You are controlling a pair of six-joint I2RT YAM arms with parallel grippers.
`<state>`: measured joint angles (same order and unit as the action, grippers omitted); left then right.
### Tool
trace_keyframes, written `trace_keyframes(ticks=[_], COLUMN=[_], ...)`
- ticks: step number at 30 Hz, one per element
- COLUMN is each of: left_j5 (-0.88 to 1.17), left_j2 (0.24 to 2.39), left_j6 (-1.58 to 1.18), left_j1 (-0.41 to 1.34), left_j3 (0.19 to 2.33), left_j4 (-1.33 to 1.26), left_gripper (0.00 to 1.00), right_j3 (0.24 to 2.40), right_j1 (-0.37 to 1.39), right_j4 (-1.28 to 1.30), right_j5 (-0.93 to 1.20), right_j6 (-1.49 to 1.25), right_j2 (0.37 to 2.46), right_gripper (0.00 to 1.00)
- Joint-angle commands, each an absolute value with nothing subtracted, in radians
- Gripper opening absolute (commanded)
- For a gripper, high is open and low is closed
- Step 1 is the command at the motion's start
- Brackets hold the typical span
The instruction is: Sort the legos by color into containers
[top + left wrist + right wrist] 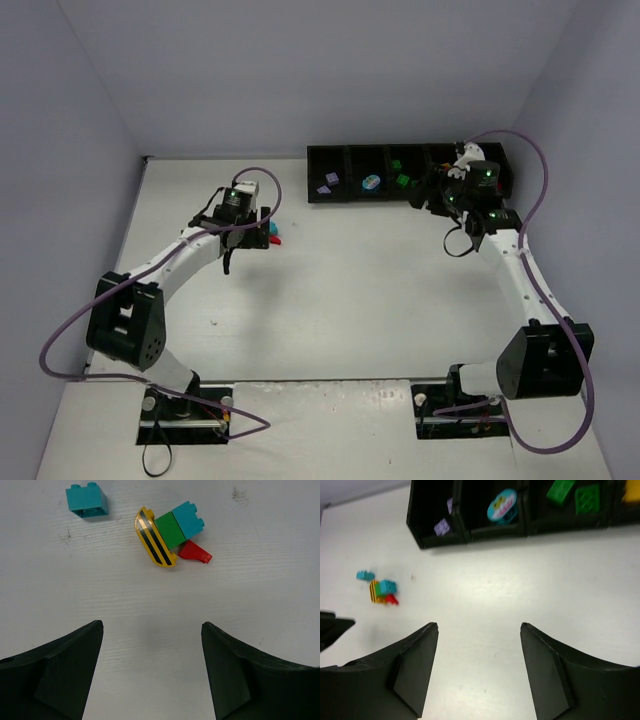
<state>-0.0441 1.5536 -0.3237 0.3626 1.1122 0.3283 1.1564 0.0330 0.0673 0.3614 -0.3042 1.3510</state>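
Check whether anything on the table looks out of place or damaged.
Nothing damaged or spilled. Four unsorted legos sit jammed together: yellow striped piece, green brick, teal brick, red piece; a second teal brick lies apart.

Looks like a robotics lab test cell to me, not anybody's home. You've got a bare white tabletop (350,300) boxed in by plain pale walls (330,70) on three sides, with a left arm (170,265) and a right arm (525,275) bolted to black base plates (185,415) at its near edge. Purple cables (545,175) loop loose off both arms, and the only props are a black tray of bins (345,198) along the far edge and a few toy bricks (170,532).
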Motion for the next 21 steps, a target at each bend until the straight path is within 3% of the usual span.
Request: trace_keyframes(ticks=[1,10,14,21], left_j5=[-0.008,0.0,0.0,-0.058], left_j2=[1.58,1.589,1.502,1.267], left_j6=[-0.21,-0.285,-0.417,-0.503], left_j1=[0.353,0.312,0.291,0.276], left_j3=[1.195,1.215,1.18,1.095], left_j4=[0.279,0.308,0.366,0.52], left_gripper=[0.73,0.73,0.74,0.75], right_j3=[1.1,1.022,1.094,1.328], right_j1=[0.06,0.224,0.438,0.633], right_j4=[0.026,0.018,0.017,0.009], right_j5=[0.446,0.5,0.439,0.308], right_j6=[-0.347,-0.282,-0.183,-0.045], right_j2=[1.27,1.273,1.435,1.761], right_gripper=[0.63,0.52,0.47,0.47])
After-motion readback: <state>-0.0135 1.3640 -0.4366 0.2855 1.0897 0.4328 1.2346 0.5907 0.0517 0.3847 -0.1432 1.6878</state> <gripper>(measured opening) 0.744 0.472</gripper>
